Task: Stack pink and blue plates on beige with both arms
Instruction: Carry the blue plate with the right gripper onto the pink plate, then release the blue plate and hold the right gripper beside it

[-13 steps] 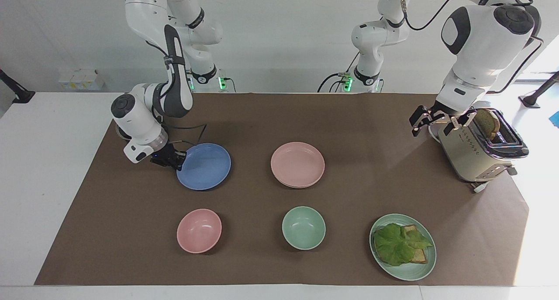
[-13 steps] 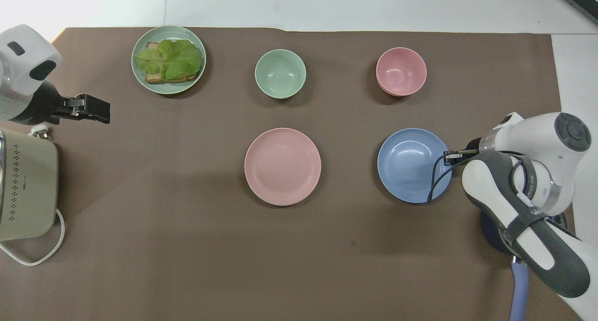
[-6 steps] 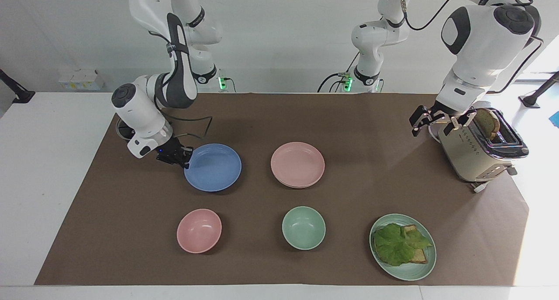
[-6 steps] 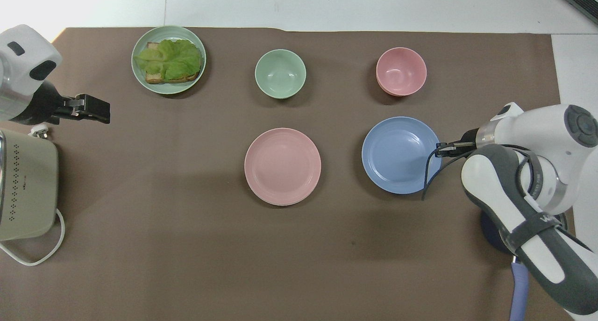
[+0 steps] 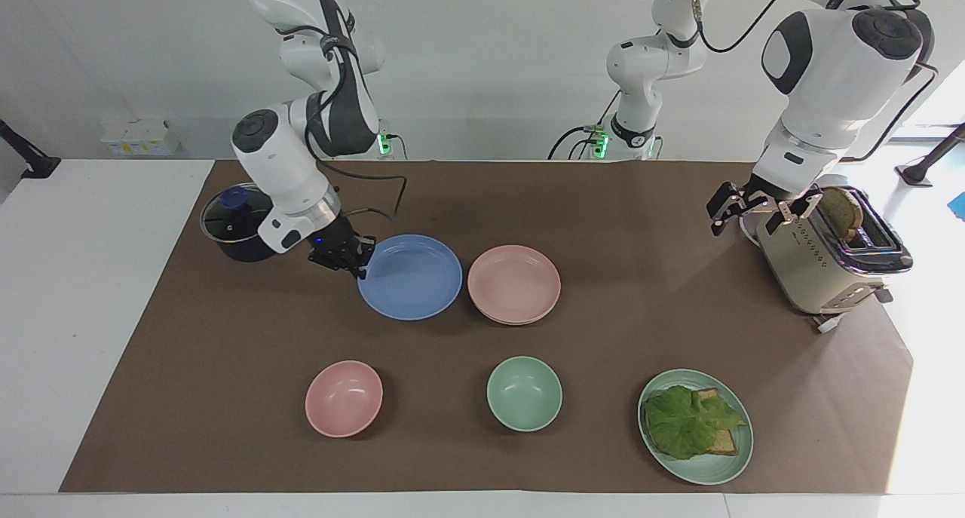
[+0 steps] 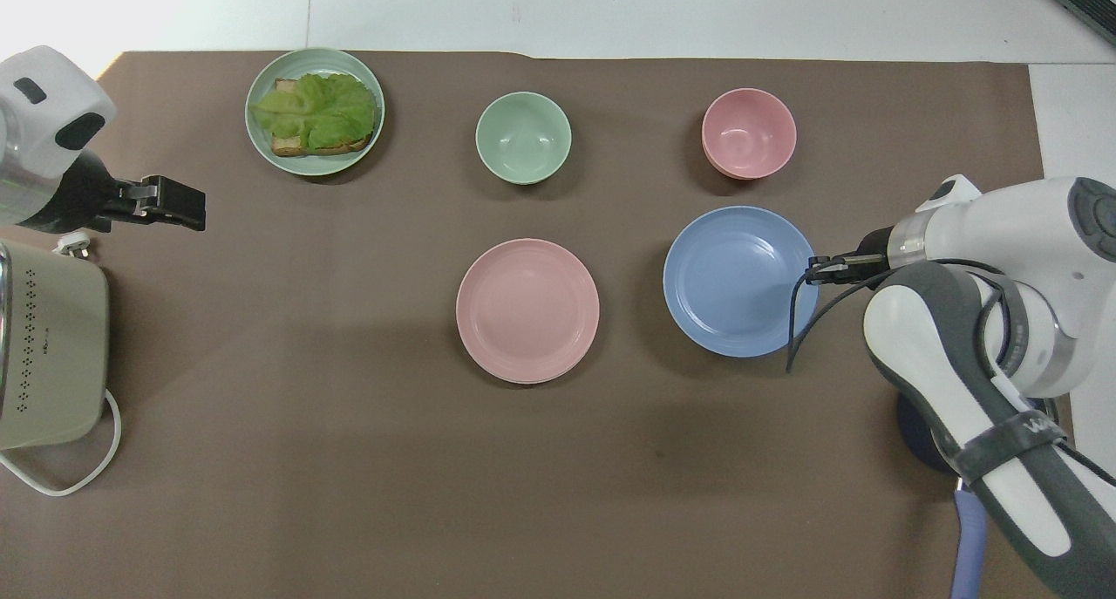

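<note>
My right gripper [image 5: 356, 262] [image 6: 814, 270] is shut on the rim of the blue plate [image 5: 411, 277] [image 6: 739, 281]. It holds that plate level, a little above the mat, beside the pink plate [image 5: 513, 283] [image 6: 527, 309] on the side toward the right arm's end. The pink plate lies at the middle of the mat. A thin paler rim under its edge [image 5: 503, 321] looks like the beige plate, otherwise hidden. My left gripper [image 5: 754, 215] [image 6: 187, 207] waits open and empty over the toaster's edge.
A cream toaster [image 5: 822, 265] with a bread slice stands at the left arm's end. A dark lidded pot [image 5: 230, 228] sits near the right arm's base. Farther from the robots are a pink bowl [image 5: 344, 397], a green bowl [image 5: 524, 392] and a green plate [image 5: 724, 465] of lettuce toast.
My right gripper has lifted the blue plate and carried it toward the pink plate. The right arm rose, uncovering the pot. The left arm has not moved.
</note>
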Controlling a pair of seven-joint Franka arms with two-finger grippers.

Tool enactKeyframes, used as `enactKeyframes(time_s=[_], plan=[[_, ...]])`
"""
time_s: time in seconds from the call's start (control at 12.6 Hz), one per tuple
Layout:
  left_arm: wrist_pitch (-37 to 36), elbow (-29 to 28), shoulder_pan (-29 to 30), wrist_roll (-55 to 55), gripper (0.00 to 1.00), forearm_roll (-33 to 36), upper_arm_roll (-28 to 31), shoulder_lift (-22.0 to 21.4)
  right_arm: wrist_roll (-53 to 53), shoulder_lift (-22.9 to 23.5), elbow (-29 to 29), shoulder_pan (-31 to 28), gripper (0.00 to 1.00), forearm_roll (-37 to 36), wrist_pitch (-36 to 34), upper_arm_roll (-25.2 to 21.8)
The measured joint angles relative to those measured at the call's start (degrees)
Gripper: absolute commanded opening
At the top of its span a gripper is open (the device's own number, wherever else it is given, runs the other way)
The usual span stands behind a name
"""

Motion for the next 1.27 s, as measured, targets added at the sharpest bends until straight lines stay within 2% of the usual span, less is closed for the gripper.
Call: enactKeyframes(time_s=[0.4,0.64,0.95,1.27], plan=[[0.0,0.0,0.0,0.0,1.0,0.0,0.0,0.0,9.7,3.0,0.0,9.7,0.0,0.0,6.9,0.1],[0.0,0.0,0.0,0.0,1.0,0.0,0.0,0.0,12.5,5.4,0.0,13.5,0.0,0.0,9.7,0.0],[0.0,0.0,0.0,0.0,1.0,0.0,0.0,0.0,13.2,6.8,-0.1,16.0,0.0,0.0,9.7,0.0],[0.0,0.0,0.0,0.0,1.0,0.0,0.0,0.0,13.2,8.3,-0.2,16.0,0.0,0.0,10.9,0.0]])
